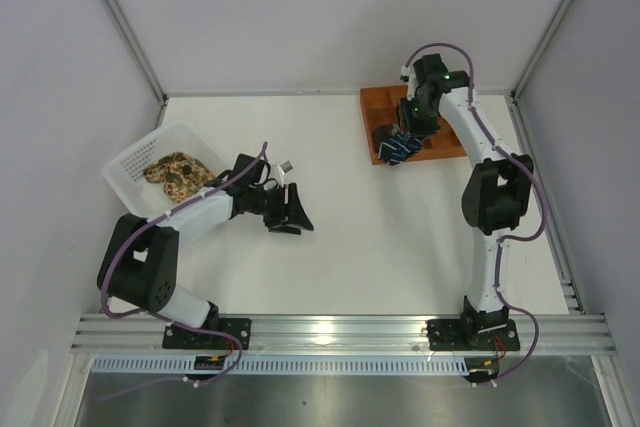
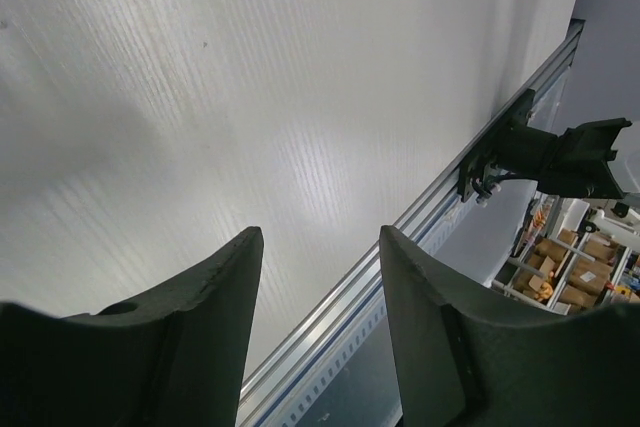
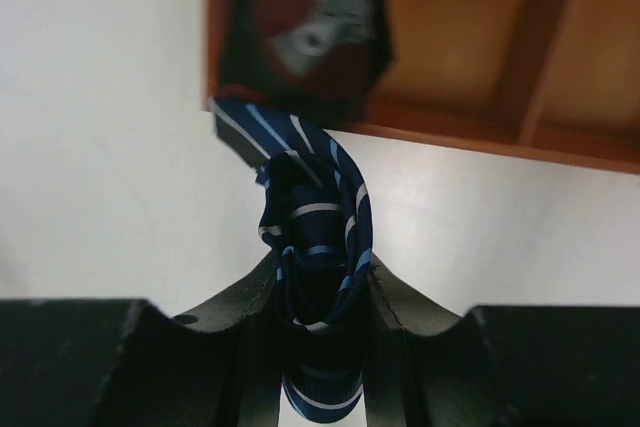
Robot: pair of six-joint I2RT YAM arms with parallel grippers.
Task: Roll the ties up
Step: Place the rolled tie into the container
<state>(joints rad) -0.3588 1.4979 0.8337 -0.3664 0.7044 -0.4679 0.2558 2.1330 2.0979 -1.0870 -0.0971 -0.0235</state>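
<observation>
Top external view takes in the whole table [image 1: 400,247]. The left pincer [image 1: 290,213] hangs low over the middle-left part, its fingers apart and holding nothing. The right pincer [image 1: 398,145] sits at the near left corner of the orange tray [image 1: 375,105]. Only this view shows the tan floral tie [image 1: 177,173], which lies bunched in the white perforated basket [image 1: 128,162] at the far left, well apart from both pincers.

From above, the navy striped tie [image 3: 318,232] is just a small dark patch with pale streaks under the right pincer. The right wrist view shows it plainly: it is coiled in a loose roll and clamped between the right fingers over the white table, just beside the tray. Its upper end reaches the tray's edge, but whether it touches there cannot be told. The bottom of the roll shows just inside the frame.

In the tray compartment behind it sits a dark bundle [image 3: 305,37] with a pale mark, too blurred to name.

The left wrist view gives only pale table between its spread fingers, the metal rail [image 2: 420,217] at the table's edge, a black arm base [image 2: 540,152] bolted to it, and shelves with boxes beyond.
</observation>
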